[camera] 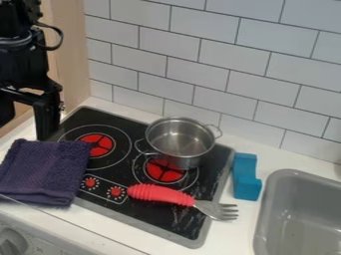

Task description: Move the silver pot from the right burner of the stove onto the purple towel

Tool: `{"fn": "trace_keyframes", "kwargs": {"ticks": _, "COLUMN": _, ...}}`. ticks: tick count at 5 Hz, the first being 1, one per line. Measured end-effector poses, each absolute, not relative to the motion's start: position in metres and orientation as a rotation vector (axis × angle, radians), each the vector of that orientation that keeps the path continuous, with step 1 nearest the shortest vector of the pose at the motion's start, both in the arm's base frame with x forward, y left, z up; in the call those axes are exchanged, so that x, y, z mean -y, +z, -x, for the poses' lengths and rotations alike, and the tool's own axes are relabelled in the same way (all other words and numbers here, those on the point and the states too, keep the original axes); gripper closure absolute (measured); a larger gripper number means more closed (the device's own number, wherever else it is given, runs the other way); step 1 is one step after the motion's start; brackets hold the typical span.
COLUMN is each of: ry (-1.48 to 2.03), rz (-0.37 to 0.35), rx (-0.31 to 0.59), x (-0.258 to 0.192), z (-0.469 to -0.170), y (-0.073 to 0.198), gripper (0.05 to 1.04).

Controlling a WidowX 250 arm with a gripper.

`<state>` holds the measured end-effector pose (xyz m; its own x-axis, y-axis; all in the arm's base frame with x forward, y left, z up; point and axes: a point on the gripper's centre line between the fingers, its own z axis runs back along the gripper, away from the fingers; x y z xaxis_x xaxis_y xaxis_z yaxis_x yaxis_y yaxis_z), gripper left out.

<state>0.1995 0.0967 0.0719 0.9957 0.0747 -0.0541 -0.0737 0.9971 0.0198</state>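
While the tool hangs at left of the frame, fingers apart, a purple cloth lies near it, a metal pot near centre

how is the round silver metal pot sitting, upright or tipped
Upright: the round silver metal pot stands on the black stovetop with its open rim facing up.

Counter beneath stovetop, cloth, 1 block
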Motion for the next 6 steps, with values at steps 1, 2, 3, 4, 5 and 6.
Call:
{"fn": "trace_keyframes", "kwargs": {"ticks": 1, "ry": 0.088, "rz": -0.003, "rx": -0.087, "x": -0.094, "z": -0.195, "y": 0.065, "gripper": 0.085}}
{"fn": "trace_keyframes", "kwargs": {"ticks": 2, "ry": 0.127, "rz": 0.010, "rx": -0.154, "x": -0.084, "z": -0.195, "y": 0.058, "gripper": 0.085}}
{"fn": "trace_keyframes", "kwargs": {"ticks": 3, "ry": 0.146, "rz": -0.022, "rx": -0.173, "x": -0.076, "z": -0.213, "y": 0.063, "gripper": 0.085}}
{"fn": "trace_keyframes", "kwargs": {"ticks": 4, "ry": 0.153, "rz": -0.041, "rx": -0.105, "x": -0.065, "z": -0.238, "y": 0.072, "gripper": 0.085}}
{"fn": "trace_keyframes", "kwargs": {"ticks": 5, "ry": 0.148, "rz": -0.023, "rx": -0.080, "x": -0.055, "z": -0.249, "y": 0.066, "gripper": 0.085}}
{"fn": "trace_keyframes", "kwargs": {"ticks": 6, "ry": 0.127, "rz": 0.023, "rx": 0.001, "x": -0.045, "z": -0.268, "y": 0.060, "gripper": 0.085}}
